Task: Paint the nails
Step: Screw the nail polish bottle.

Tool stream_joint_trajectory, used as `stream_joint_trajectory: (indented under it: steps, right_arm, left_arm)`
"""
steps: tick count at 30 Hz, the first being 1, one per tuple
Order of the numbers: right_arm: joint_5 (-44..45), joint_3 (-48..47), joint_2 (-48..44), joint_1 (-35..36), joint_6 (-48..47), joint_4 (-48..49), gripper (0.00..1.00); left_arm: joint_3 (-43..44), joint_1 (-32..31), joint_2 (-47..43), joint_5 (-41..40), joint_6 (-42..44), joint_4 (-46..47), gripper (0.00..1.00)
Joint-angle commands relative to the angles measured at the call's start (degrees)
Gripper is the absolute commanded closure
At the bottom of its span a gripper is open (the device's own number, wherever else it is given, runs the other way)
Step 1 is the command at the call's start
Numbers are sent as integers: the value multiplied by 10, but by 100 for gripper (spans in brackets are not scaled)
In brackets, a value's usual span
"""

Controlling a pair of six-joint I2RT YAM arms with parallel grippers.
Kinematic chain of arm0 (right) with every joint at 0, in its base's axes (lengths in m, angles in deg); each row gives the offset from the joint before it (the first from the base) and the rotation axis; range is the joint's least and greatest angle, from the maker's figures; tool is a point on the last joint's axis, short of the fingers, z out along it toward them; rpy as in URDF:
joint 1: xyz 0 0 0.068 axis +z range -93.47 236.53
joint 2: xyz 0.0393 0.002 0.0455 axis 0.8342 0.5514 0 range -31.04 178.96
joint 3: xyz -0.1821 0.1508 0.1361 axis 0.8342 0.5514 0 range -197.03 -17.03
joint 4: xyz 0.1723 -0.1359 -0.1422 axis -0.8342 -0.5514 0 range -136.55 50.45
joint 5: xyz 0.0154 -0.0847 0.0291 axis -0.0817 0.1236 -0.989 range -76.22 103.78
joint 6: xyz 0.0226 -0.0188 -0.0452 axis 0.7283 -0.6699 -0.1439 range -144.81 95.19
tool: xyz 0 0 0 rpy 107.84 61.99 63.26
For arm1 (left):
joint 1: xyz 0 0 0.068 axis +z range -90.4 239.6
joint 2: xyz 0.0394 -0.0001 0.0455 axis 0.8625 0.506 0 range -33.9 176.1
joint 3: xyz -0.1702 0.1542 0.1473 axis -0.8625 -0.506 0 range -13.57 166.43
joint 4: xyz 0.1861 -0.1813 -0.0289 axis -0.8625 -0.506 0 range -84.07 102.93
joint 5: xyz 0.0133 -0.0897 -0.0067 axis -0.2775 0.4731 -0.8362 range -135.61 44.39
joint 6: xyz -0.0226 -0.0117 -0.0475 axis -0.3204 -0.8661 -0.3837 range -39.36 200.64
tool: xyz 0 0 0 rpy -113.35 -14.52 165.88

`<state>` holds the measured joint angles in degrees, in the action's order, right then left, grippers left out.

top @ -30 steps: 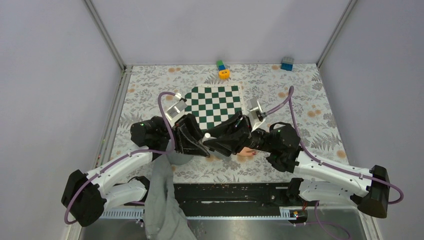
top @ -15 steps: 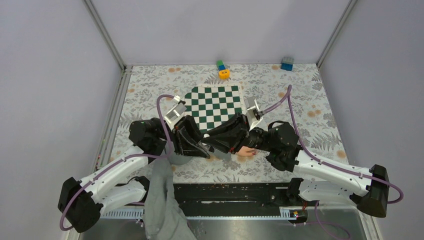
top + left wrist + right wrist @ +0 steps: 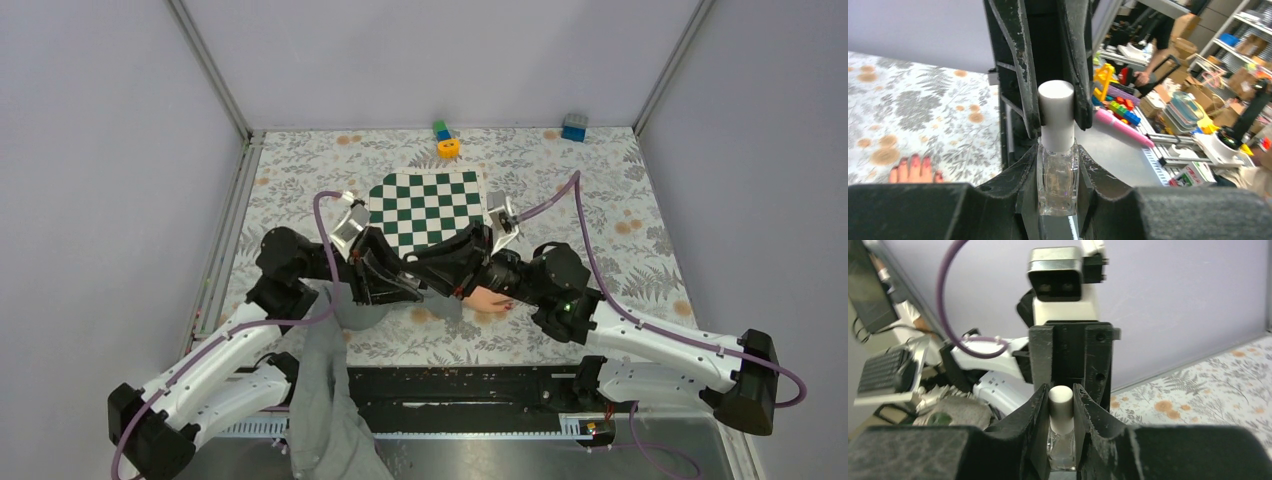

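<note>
Right gripper [image 3: 1058,127] has closed on the bottle's [image 3: 1058,177] white cap [image 3: 1056,100].

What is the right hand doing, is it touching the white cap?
Touching. The left wrist view shows the right hand pressing against both sides of the white cap, with no gap.
</note>
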<state>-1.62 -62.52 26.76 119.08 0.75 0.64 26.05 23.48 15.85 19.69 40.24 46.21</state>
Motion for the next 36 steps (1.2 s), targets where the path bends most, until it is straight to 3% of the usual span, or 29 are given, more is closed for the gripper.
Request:
stream_joint_trajectory:
  steps: [1, 6, 22, 36]
  right_arm:
    - [76, 25, 10, 6, 48, -11, 100]
    - [118, 30, 35, 6, 92, -22, 100]
    - [261, -2, 34, 7, 116, -157, 100]
    - [324, 0, 34, 7, 166, -188, 100]
  left_arm:
    - [48, 7, -20, -161, 183, -212, 100]
    - [55, 7, -28, -268, 241, -287, 100]
    - [88, -25, -23, -499, 324, -427, 100]
    - [108, -71, 2, -604, 339, -483, 100]
